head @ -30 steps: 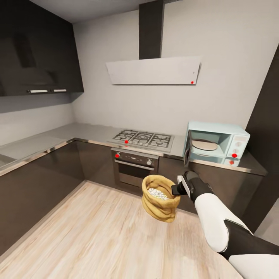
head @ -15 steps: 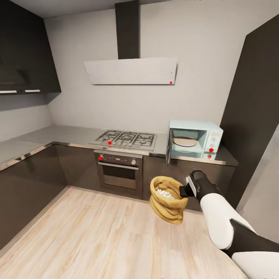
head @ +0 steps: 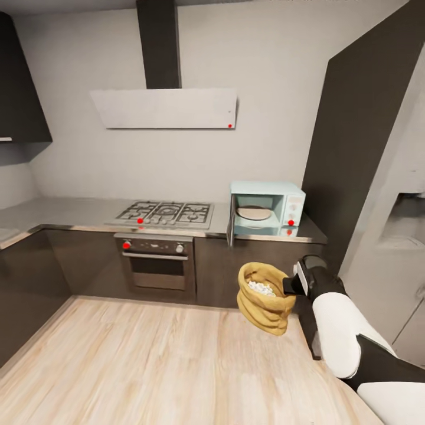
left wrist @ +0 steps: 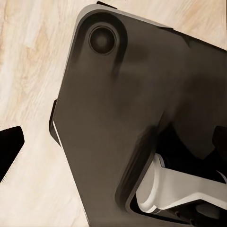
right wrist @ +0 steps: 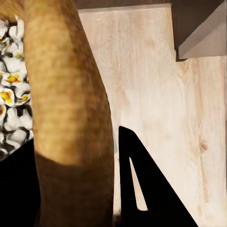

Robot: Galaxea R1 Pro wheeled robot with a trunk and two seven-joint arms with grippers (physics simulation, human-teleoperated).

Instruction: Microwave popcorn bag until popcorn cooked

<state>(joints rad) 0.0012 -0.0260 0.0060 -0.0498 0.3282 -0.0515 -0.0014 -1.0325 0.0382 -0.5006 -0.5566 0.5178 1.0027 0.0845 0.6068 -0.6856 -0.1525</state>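
Observation:
The tan popcorn bag (head: 264,300) hangs above the wooden floor, and my right gripper (head: 289,285) is shut on its rolled rim. Whitish popcorn (head: 260,288) fills its mouth. In the right wrist view the rim (right wrist: 66,94) runs between the dark fingers (right wrist: 137,189), with popcorn pieces (right wrist: 12,94) beside it. The mint-blue microwave (head: 293,203) stands on the grey countertop (head: 65,211) beyond the bag, its door (head: 231,228) swung open and a round plate inside. In the left wrist view one dark fingertip (left wrist: 9,146) shows over the floor beside my dark base (left wrist: 123,104).
A gas hob (head: 167,213) and steel oven (head: 156,262) sit left of the microwave, under a flat white hood (head: 165,108). A tall fridge with a dark side (head: 366,147) rises right of the microwave. Dark base cabinets (head: 35,271) line the left. Wooden floor (head: 153,366) lies between me and the counter.
The whole view has swung to the right, so the hob and microwave sit further left in the picture. The bag stays in my right gripper at about the same place.

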